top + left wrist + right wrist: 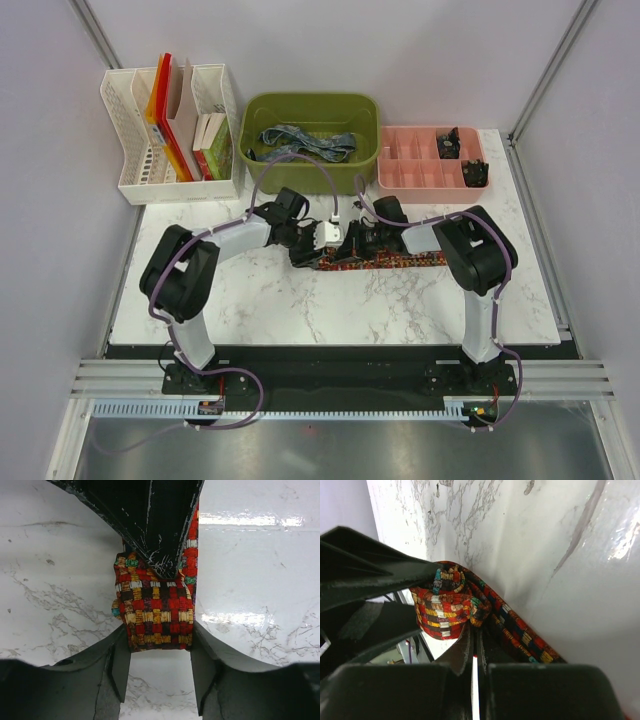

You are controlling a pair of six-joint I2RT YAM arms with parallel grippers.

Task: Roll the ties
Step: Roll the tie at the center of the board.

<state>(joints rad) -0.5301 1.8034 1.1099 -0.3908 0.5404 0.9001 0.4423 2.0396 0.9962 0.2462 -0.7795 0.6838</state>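
Observation:
A red, orange and dark patterned tie lies flat across the marble table, its left end wound into a small roll. My left gripper straddles this roll, and both fingers touch its sides. My right gripper is shut, with its thin tips pushed into the middle of the roll from the other side. The tie's flat tail runs away beside the right fingers. In the top view the two grippers meet over the roll. A blue-grey tie lies in the green bin.
The green bin stands at the back centre. To its right is a pink compartment tray with small dark items, and at the back left a white file organiser with folders and books. Grey walls close in both sides.

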